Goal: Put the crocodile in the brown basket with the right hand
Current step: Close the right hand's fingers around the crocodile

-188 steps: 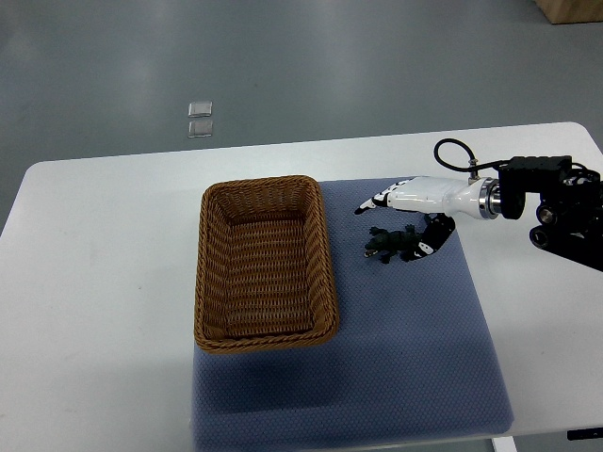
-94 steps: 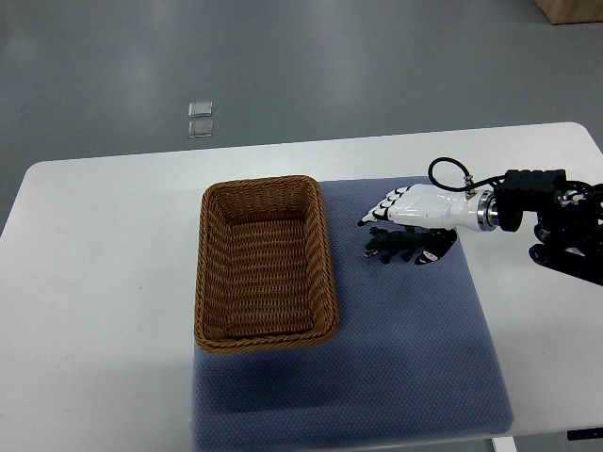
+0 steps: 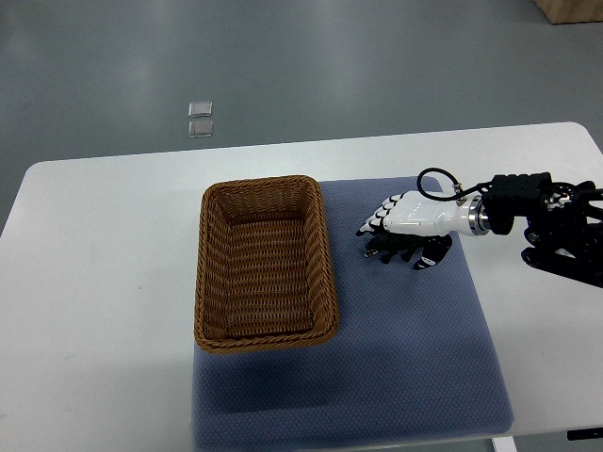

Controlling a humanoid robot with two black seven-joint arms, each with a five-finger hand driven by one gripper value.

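A small dark green toy crocodile [image 3: 384, 250] lies on the blue mat [image 3: 415, 358], just right of the brown wicker basket [image 3: 209, 282]. My right hand [image 3: 396, 243], white with black fingertips, reaches in from the right and sits low over the crocodile, covering most of its body. The fingers [image 3: 375, 222] stretch out along its far side and the thumb [image 3: 429, 258] lies on its near side. They are still spread, and the toy rests on the mat. The basket holds nothing. The left arm does not show.
The basket stands on the mat's left part, on a white table [image 3: 104, 282]. The black forearm [image 3: 551, 221] with a looped cable [image 3: 438, 179] hangs over the table's right side. Two small clear squares [image 3: 200, 118] lie on the grey floor behind.
My right hand has slid a little left and dropped lower, so it now covers the crocodile, with the thumb drawn in closer. Crocodile and basket have not moved.
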